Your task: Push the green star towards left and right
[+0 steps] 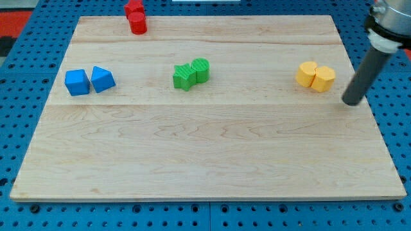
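Board [205, 154] of pale wood fills most of the view, lying on a blue pegboard surface [19, 64] w/ rows of small holes. Rod [367, 67] comes next in size: dark, straight, slanting down from the view's top right, its upper end in a grey collar. The arm carries no claw, so nothing opens, closes or is held; the rod just ends in my tip [351, 101], which sits at the board's right edge, roughly level w/ the middle row of blocks.

Green star [184, 77] lies a bit left of the board's centre, in the upper half. It is well apart from my tip, far to the tip's left across the view, w/ the yellow pair between them. Touching the star on its upper right is a green cylinder [201, 68].

Two yellow blocks sit near the tip, just to its left and apart from it: a yellow heart-shaped block and a yellow hexagonal block [323, 79], touching each other.

At the view's left, a blue cube [77, 82] and a blue wedge-like block [103, 79] sit side by side, approx. touching.

At the top edge, two red blocks [136, 17] are bunched together; shapes can't be made out.
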Controlling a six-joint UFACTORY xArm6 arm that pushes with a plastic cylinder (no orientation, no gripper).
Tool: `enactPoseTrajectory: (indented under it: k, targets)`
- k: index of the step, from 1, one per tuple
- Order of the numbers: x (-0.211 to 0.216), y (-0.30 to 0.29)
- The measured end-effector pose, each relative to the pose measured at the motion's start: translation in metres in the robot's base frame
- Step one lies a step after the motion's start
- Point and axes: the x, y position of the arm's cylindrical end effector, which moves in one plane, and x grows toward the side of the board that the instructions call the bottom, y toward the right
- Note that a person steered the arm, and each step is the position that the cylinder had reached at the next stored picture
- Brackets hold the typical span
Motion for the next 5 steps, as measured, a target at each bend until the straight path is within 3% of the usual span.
enactPoseTrajectory:
  k: [2, 4, 5]
  targets:
    - [-0.118, -0.012]
    - [-0.174, -0.154]
    - [-0.188, -0.259]
